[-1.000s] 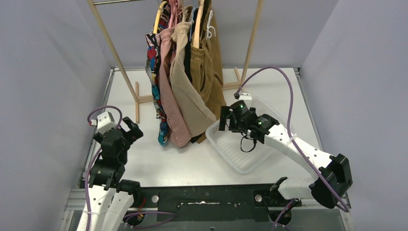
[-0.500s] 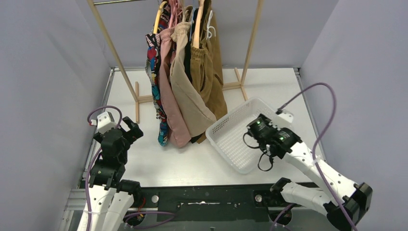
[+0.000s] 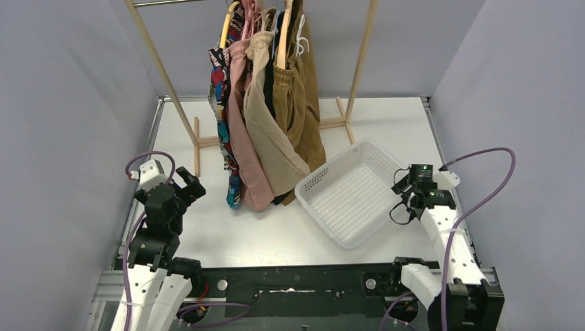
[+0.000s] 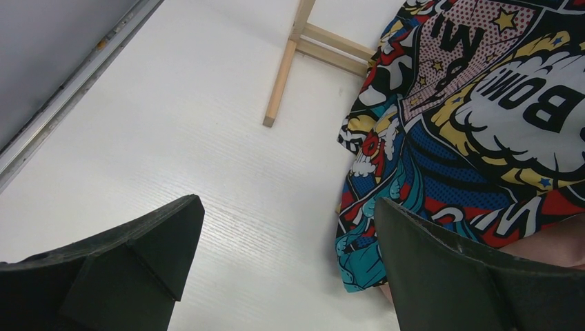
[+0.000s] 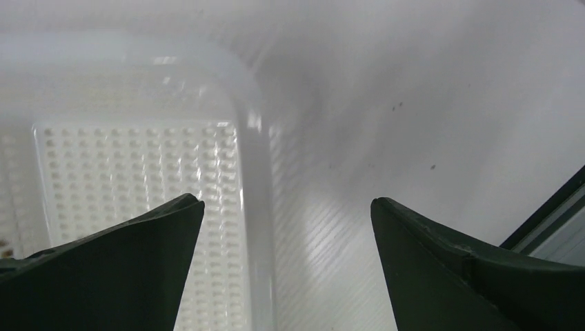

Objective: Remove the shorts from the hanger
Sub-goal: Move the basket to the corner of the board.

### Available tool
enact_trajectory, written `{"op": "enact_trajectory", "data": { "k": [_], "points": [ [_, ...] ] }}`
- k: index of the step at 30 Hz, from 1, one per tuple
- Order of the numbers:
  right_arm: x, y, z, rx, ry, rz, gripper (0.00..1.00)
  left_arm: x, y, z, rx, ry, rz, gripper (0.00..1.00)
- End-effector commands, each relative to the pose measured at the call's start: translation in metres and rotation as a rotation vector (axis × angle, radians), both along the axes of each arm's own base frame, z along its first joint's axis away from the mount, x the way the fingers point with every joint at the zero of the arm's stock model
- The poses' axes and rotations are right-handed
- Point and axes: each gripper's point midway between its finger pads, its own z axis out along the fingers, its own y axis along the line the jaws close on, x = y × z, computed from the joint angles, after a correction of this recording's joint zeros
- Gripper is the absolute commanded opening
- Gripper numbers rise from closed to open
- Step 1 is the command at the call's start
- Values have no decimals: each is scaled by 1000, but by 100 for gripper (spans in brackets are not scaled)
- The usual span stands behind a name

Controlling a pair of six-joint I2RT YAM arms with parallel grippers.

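shorts [image 3: 269, 117] crowd a wooden rack [image 3: 160, 65] at 12 o'clock, white basket [image 3: 331, 165] at their 4; left gripper [image 4: 288, 201] and right gripper [image 5: 287, 201] spread, empty.

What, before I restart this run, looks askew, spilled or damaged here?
Nothing is spilled or damaged. The white basket sits empty, diagonal to the edges of the table. The shorts hang bunched together on the wooden rack, none removed yet.
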Motion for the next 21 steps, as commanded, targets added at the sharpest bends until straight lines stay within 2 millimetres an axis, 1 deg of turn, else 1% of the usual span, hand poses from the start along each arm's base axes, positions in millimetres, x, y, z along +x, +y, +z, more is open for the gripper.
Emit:
{"op": "enact_trajectory", "data": {
  "k": [1,2,3,7,9,12,14,15,16,17,19,20,21],
  "points": [
    [54,-33,17,-6,-103,95,98,8,-4,11,-1,-56,-31,98],
    [65,-51,26,-21,-113,79,99,8,-5,11,0,-55,-34,98],
    [74,-62,31,-33,-108,86,99,9,-5,10,-1,-54,-36,98],
    [118,-86,55,-88,-66,186,95,9,-6,11,-1,-57,-41,98],
    [140,-89,60,-88,-71,247,93,9,-6,11,-1,-61,-43,98],
    [163,-92,68,-79,-62,289,92,9,-7,12,0,-65,-48,98],
    [168,-99,73,-108,-38,265,93,9,-7,11,1,-66,-47,98],
    [168,-98,77,-110,-23,266,93,9,-7,12,0,-68,-48,98],
    [168,-90,79,-109,-23,294,94,8,-7,12,0,-69,-48,98],
    [168,-76,84,-102,-35,337,94,8,-6,13,1,-70,-47,98],
    [161,-36,98,-96,-71,438,94,8,-5,13,3,-71,-42,98],
    [157,-14,100,-94,-89,484,95,8,-5,13,2,-70,-41,98],
    [151,5,97,-76,-99,508,95,8,-5,13,3,-70,-40,98]
  ]
}}
